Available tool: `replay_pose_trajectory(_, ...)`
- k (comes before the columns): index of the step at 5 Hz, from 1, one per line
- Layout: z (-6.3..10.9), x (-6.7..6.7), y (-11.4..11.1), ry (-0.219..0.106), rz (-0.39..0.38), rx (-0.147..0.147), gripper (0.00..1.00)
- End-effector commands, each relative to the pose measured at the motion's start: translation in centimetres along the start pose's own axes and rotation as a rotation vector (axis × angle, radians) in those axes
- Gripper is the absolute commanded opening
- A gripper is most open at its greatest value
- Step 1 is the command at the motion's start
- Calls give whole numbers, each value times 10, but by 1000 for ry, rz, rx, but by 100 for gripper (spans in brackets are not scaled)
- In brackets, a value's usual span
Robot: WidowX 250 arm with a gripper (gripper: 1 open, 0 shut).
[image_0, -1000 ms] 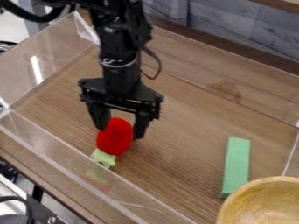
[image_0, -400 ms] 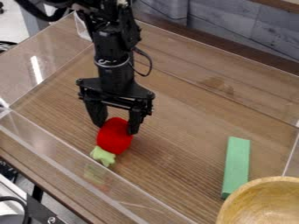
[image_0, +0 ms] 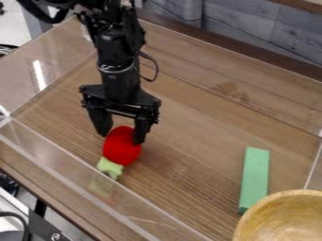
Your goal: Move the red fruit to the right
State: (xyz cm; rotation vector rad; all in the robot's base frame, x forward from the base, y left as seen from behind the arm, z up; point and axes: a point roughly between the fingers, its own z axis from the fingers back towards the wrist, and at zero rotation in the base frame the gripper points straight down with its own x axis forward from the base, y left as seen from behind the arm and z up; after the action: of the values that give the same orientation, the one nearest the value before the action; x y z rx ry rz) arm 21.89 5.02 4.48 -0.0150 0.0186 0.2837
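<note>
The gripper [image_0: 120,130] has been shifted toward nine o'clock and lowered, jaws spread wide and empty, straddling the red fruit [image_0: 120,146] resting on the counter [image_0: 214,113], so closing looks imminent.

Top of fruit [image_0: 120,147] hidden behind gripper [image_0: 119,133], between the jaws. Bowl [image_0: 287,219] cut off at corner. Arm's upper part out of frame.
</note>
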Motion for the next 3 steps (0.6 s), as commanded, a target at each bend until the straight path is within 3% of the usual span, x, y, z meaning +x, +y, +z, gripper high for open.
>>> replay_pose_trajectory(1,4,7,5,-30,4,-7,100)
replay_pose_trajectory(3,9,15,5,-21,-76,-11,100)
